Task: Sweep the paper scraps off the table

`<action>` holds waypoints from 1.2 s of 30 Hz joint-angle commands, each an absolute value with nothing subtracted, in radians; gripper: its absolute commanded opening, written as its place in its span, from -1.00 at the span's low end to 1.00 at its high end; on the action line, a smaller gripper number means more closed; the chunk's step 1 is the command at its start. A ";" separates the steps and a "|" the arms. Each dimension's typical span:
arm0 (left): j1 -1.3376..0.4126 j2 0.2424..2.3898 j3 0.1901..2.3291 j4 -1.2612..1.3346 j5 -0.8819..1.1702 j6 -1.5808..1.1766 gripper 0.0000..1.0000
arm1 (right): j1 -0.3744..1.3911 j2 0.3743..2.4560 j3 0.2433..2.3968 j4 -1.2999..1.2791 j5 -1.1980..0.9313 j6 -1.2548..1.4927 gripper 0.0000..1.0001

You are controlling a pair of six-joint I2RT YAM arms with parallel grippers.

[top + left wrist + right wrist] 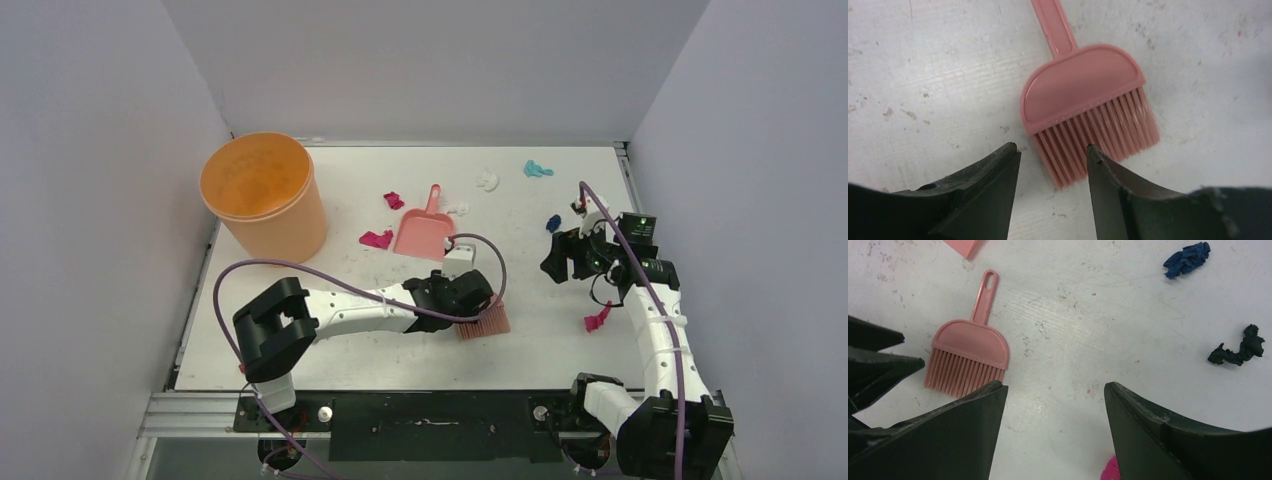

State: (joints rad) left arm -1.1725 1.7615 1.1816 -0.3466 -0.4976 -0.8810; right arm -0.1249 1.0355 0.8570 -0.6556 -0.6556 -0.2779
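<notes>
Paper scraps lie scattered on the white table (545, 345): magenta ones (377, 238) (394, 200) by the dustpan, white (487, 180), teal (536, 169), dark blue (553, 222) and another magenta one (598, 320). My left gripper (478, 298) hovers open over a pink brush (484, 323). In the left wrist view the brush (1083, 97) lies flat, its bristle tips between the open left gripper's (1053, 152) jaws, ungripped. My right gripper (1054, 387) is open and empty above bare table, with dark blue (1188, 259), black (1238, 350) and magenta (1110, 470) scraps nearby.
An orange bucket (262, 195) stands at the back left. A pink dustpan (424, 232) lies mid-table, handle pointing away. White walls close in the table on three sides. The right gripper (558, 262) sits right of the brush.
</notes>
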 commanded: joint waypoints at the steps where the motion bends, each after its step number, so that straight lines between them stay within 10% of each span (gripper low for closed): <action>1: -1.225 1.771 1.195 -0.427 -0.467 -0.894 -0.03 | -0.161 1.016 0.799 -0.521 -0.739 -0.197 0.46; 14: -1.226 1.949 1.313 -0.490 -0.471 -0.890 -0.39 | -0.166 1.000 0.783 -0.492 -0.764 -0.178 0.46; 21: -1.213 1.931 1.268 -0.500 -0.437 -0.869 -1.00 | -0.169 1.002 0.782 -0.489 -0.774 -0.180 0.45; 36: -1.228 1.642 1.119 -0.823 -0.377 -0.658 -1.00 | -0.169 1.019 0.787 -0.502 -0.825 -0.210 0.44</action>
